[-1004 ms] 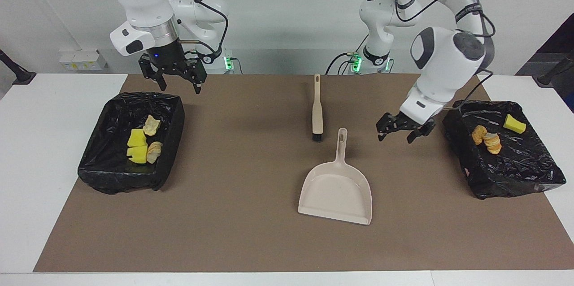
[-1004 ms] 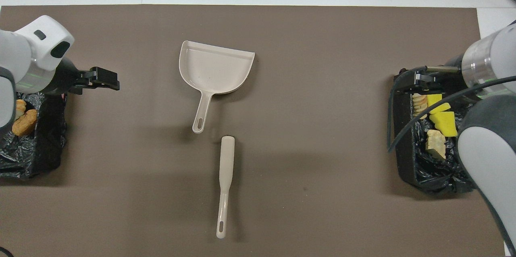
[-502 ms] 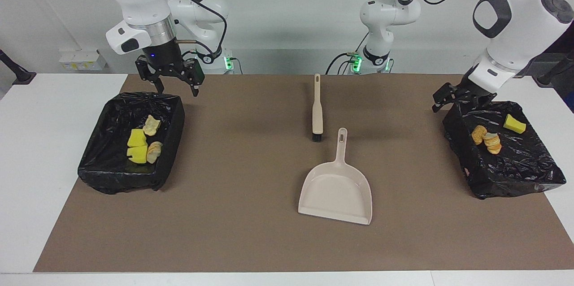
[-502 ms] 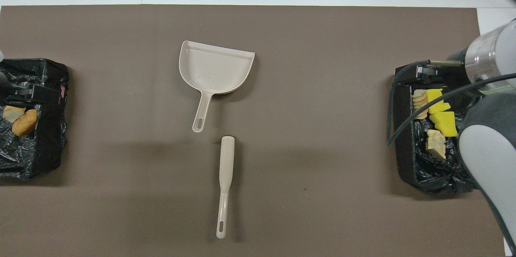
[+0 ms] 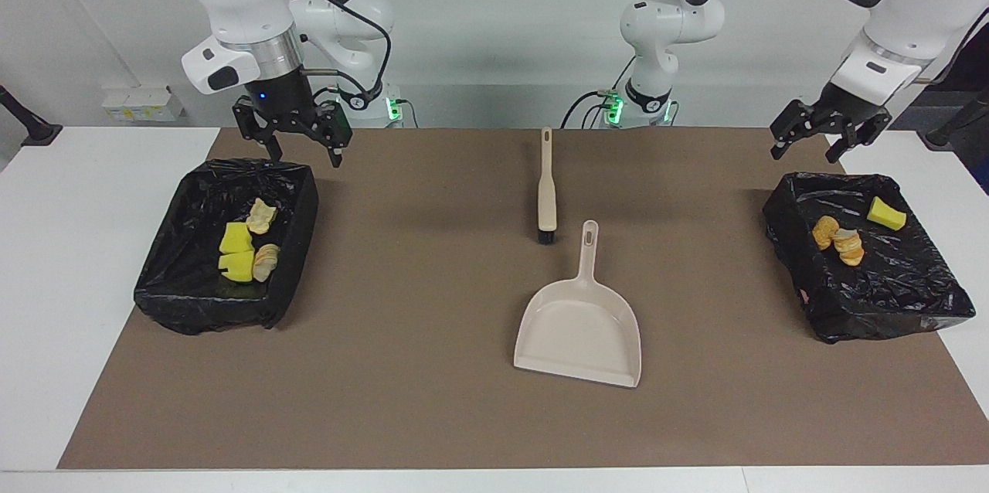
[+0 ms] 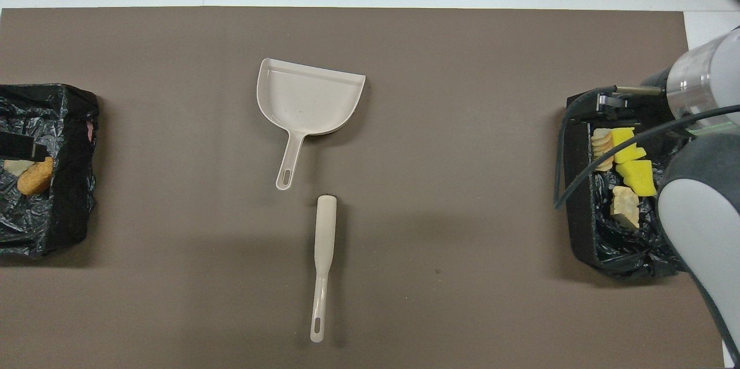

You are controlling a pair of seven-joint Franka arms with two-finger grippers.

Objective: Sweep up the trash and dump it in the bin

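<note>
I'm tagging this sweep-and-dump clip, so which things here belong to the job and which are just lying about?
Part of the job:
- trash scraps in the bin at the right arm's end
- trash scraps in the bin at the left arm's end
- two black-lined bins
- dustpan, lying empty
- brush, lying beside it

Just lying about:
- brown mat
- white wall socket box
</note>
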